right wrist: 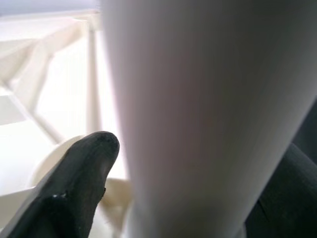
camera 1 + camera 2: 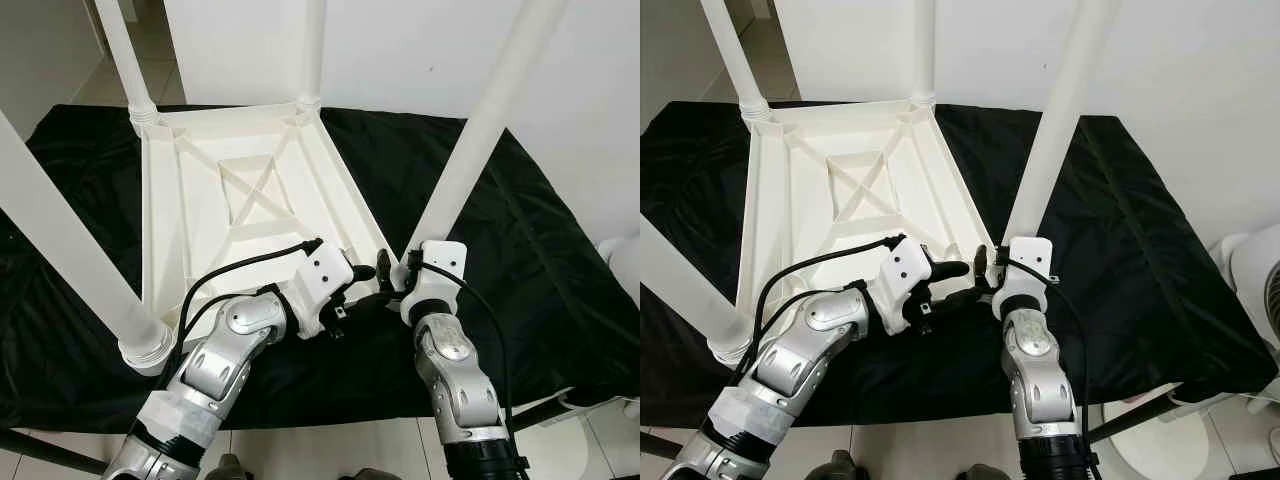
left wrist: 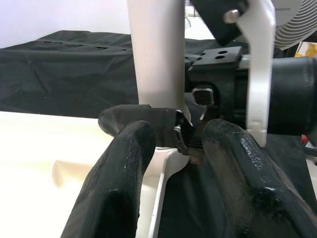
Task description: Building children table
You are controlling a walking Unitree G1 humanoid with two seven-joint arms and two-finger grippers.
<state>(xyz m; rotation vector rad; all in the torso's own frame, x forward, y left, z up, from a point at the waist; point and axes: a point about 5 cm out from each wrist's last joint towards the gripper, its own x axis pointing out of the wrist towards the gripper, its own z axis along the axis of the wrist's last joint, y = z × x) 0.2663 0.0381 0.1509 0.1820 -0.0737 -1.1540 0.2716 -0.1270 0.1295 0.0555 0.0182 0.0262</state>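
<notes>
Black cloth (image 2: 520, 250) carries upturned table (image 2: 240, 210); right gripper (image 1: 163, 198) clasps leg (image 2: 480, 140).

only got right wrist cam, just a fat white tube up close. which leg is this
observer: the near right leg of the upturned table. The right tool is at its base.
operator: wheres the left tool
observer: the left tool is at that same corner, its fingers open and pointing toward the right tool.
operator: and the rest of the table
observer: the three other legs stand upright at their corners, and the table lies on a black cloth.
</notes>
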